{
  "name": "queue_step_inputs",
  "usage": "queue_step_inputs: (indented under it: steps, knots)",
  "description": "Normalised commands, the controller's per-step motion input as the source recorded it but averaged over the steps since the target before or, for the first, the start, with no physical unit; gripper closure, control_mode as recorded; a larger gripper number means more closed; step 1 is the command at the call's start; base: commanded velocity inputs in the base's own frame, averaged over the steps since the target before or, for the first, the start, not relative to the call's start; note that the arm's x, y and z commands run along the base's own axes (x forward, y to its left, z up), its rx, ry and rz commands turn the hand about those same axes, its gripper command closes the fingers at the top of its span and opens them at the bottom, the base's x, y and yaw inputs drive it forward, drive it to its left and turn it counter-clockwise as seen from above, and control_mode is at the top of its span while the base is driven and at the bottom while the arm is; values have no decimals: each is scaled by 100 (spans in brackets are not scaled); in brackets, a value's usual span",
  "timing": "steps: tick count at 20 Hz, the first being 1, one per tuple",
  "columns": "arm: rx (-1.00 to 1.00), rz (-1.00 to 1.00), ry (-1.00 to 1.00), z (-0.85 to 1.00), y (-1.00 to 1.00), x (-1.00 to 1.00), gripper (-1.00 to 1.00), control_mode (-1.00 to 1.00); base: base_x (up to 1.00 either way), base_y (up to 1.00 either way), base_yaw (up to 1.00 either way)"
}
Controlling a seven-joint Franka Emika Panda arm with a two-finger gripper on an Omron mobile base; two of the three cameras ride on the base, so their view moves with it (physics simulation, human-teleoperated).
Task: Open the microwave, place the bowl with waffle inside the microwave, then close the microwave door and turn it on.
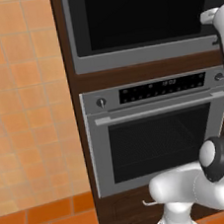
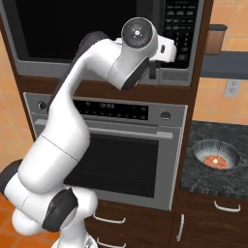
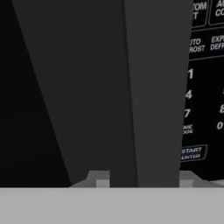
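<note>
1. We take the microwave (image 2: 97, 34) as our landmark: it sits built into the dark wood column, with the silver oven (image 2: 111, 150) directly below it.
2. The microwave door (image 1: 136, 11) is shut, its black glass flush in the grey frame.
3. Our gripper (image 3: 144, 181) is pressed up at the door's right edge, just left of the microwave keypad (image 2: 180, 26).
4. In the hand view the long dark door handle (image 3: 151, 87) runs up between our two finger tips, one on each side of it.
5. The jaws stand partly apart around the handle; we cannot tell whether they actually clamp it.
6. The bowl (image 2: 215, 156) sits on the dark stone counter (image 2: 193, 179), below and to the right of the microwave, well apart from it, with something reddish inside.
</note>
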Motion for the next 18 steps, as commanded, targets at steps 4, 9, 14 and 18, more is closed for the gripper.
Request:
queue_step_inputs:
  steps: [4, 9, 14, 18]
  knots:
    - [0, 0, -5, 17, 89, -52, 100, -100, 0, 0, 0]
    - [0, 2, -9, 8, 100, -100, 100, -100, 0, 0, 0]
    - [-1, 4, -12, 0, 100, -100, 100, -100, 0, 0, 0]
    - [-5, 1, -13, 0, 100, -100, 100, -100, 0, 0, 0]
